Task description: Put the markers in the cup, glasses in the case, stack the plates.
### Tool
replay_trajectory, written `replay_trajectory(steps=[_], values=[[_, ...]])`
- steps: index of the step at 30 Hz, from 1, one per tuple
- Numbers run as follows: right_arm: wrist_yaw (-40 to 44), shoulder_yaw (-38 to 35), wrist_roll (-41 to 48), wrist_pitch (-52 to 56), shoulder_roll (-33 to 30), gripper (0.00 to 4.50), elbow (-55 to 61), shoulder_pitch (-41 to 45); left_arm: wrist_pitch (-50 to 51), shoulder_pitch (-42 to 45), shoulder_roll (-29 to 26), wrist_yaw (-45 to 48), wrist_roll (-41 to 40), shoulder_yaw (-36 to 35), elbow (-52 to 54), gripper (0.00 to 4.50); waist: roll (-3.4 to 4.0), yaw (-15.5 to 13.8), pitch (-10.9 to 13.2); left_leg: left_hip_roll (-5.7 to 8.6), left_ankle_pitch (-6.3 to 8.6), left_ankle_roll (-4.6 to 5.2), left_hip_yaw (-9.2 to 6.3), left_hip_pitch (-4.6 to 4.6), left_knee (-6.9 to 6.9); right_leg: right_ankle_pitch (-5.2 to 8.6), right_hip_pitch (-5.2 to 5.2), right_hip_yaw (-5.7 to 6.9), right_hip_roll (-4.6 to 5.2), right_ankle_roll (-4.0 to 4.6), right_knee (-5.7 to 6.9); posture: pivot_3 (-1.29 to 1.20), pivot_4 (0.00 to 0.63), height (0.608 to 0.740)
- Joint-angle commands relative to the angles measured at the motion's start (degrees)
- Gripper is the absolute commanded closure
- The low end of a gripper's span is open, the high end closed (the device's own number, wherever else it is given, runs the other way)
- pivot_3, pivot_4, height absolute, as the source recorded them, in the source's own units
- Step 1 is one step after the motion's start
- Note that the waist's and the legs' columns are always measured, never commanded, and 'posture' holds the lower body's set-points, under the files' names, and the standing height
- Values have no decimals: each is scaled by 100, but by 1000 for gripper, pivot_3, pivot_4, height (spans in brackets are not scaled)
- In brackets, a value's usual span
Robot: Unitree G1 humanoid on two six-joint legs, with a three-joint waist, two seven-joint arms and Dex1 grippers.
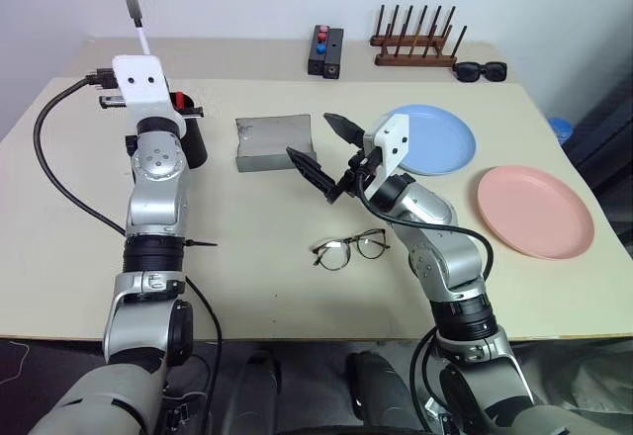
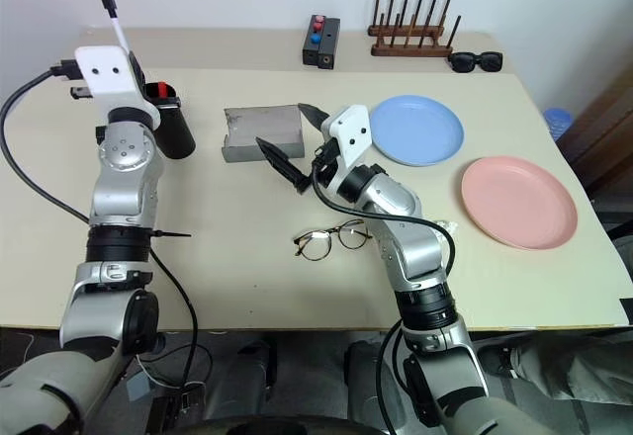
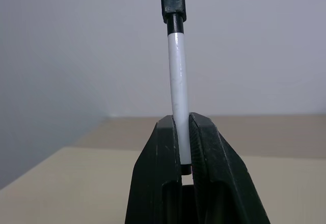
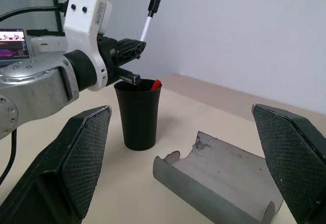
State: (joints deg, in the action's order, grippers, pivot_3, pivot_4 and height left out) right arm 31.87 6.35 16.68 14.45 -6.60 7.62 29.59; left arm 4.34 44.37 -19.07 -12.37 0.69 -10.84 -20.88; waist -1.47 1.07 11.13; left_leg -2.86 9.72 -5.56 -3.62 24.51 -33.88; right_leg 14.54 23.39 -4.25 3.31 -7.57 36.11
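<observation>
Head views, left hand [image 1: 148, 42]: closed on a whitish marker [image 1: 139, 28], which is standing upright above the black cup [image 1: 191, 136] at the far left of the surface [image 1: 247, 297].
Head views, right hand [image 1: 323, 153]: hanging wide open and empty over the middle, just in front of the open grey case [image 1: 273, 141].
Head views, glasses [image 1: 350, 249]: lying near the front edge, apart from the case; thin wire, light and bendable, so I judge the bridge or a rim the safest place to pinch.
Head views, plates: two, a blue plate [image 1: 435, 138] and a pink plate [image 1: 539, 211] on the right, side by side, not stacked; stiff and shallow, best taken by the rim.
Left wrist view, marker [image 3: 178, 89]: being clamped at its lower end between the fingers [image 3: 214, 173]; smooth, light barrel, likely slippery.
Right wrist view, cup [image 4: 137, 113]: one, upright, with a red-ended marker [image 4: 156, 85] already inside.
Count, markers: two visible.
</observation>
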Motion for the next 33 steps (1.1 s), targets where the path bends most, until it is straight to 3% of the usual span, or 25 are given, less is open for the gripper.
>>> replay_trajectory(steps=[1,19,21,33], values=[[5,-30,86,-82,-8,0,232,-5,-140,-92,16,-51,81,-48,22,4462,0,3,0,0,0,0,0,0,0,0,0,0,0,0,0,0,150,740],[98,40,85,-90,-20,0,175,13,-83,-384,166,-117,42,-83,-8,4462,0,-1,0,0,0,0,0,0,0,0,0,0,0,0,0,0,150,740],[96,43,87,-73,-22,0,190,6,-60,-413,179,-145,59,-75,17,3715,0,-2,0,0,0,0,0,0,0,0,0,0,0,0,0,0,150,740],[97,70,87,-80,-6,0,170,-10,4,-482,177,-315,128,-80,104,3715,0,-2,0,0,0,0,0,-1,0,0,-1,0,0,0,1,0,150,740]])
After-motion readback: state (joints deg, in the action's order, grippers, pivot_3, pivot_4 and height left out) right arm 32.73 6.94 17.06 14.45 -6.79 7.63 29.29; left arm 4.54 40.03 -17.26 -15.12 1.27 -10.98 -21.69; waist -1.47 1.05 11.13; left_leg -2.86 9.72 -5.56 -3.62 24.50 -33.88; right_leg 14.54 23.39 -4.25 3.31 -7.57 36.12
